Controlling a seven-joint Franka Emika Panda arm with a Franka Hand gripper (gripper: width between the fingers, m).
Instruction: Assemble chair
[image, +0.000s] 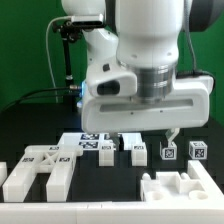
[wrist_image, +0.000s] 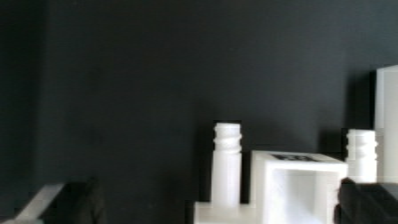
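Observation:
The chair is in loose white tagged pieces on the black table. In the exterior view a large slotted piece (image: 35, 170) lies front left. Several small blocks and posts (image: 137, 152) stand in a row in the middle. A slotted block (image: 185, 190) sits front right. My gripper (image: 148, 134) hangs above the row of small pieces. In the wrist view my gripper (wrist_image: 214, 212) is open and empty, its dark fingertips (wrist_image: 54, 205) at the picture's edges. Below it stand a white post (wrist_image: 226, 160), a white block (wrist_image: 294, 185) and a second post (wrist_image: 361, 155).
The marker board (image: 85, 142) lies flat behind the row of pieces. A black pole with cables (image: 66, 55) stands at the back on the exterior view's left before a green backdrop. Another white piece (wrist_image: 386, 100) shows at the wrist view's edge.

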